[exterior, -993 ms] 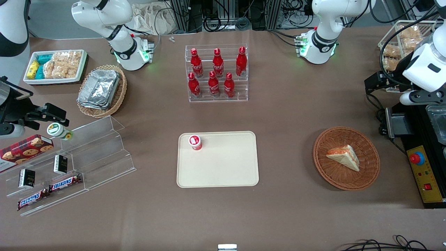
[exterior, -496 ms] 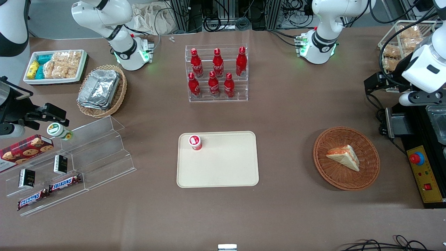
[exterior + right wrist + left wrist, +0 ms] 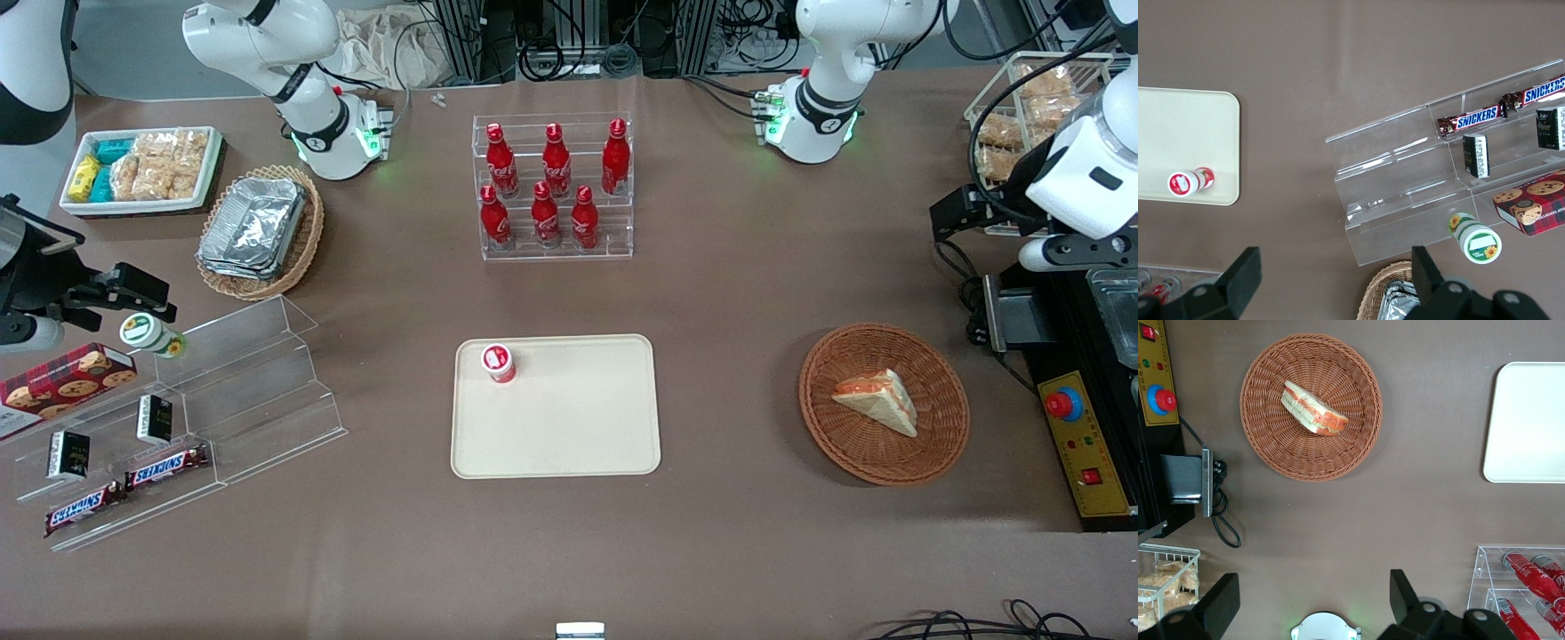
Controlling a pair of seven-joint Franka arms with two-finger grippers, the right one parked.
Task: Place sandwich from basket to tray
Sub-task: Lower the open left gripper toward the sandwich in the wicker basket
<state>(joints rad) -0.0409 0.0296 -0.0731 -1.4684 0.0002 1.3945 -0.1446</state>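
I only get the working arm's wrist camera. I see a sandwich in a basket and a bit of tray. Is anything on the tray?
Observer: Yes, a small red pot with a white lid stands in one corner of the tray.
Operator: Which corner?
Observer: The one farthest from the front camera, toward the parked arm's end.
Operator: Where's the gripper?
Observer: The gripper hangs open above the table, farther from the front camera than the basket and sandwich.
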